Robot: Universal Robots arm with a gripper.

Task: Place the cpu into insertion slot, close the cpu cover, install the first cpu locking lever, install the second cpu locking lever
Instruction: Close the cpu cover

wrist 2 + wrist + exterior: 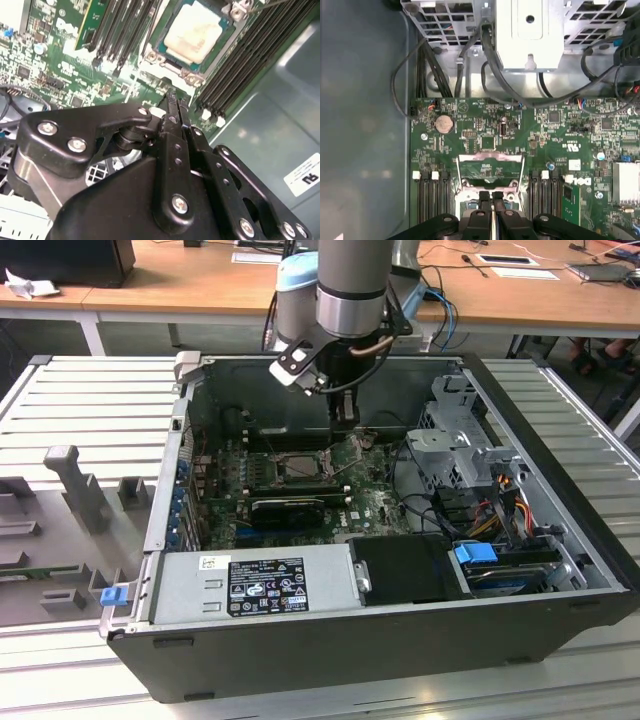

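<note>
**Claw [174, 97] shut at the socket's [158, 49] edge, chip [192, 34] seated**

Claw fingers are pressed together in both wrist views, with nothing seen between them. Their tips hang just beside the socket's rim, over the small silvery hinge pieces at that edge. The chip lies flat inside the socket, with its pale beige face up and uncovered.

The cover [490, 158] is a thin silvery frame with a cut-out middle. It stands open and is not closed over the chip. In the first wrist view its frame sits right by the fingertips. I cannot tell whether the tips touch it.

Long black memory slots [432, 200] run along both sides of the socket. Around them spreads the green circuit board [485, 120], which carries a round coin battery [444, 123]. Past the board's edge stands a silver drive cage [530, 35], with black cables [495, 75] looping from under it.

In the exterior view the arm [350, 280] reaches down into the open computer case [400, 640] and meets the board on the far side of the socket, toward the exterior view's right. A grey power supply box [260, 580] fills the near side of the case, and the drive cage stands on the exterior view's right.

The case lies on a ribbed metal counter [90, 400]. On the exterior view's left the counter holds grey fixtures [80, 485] and a blue clip [113, 594]. A wooden counter [180, 280] runs across the far side.
</note>
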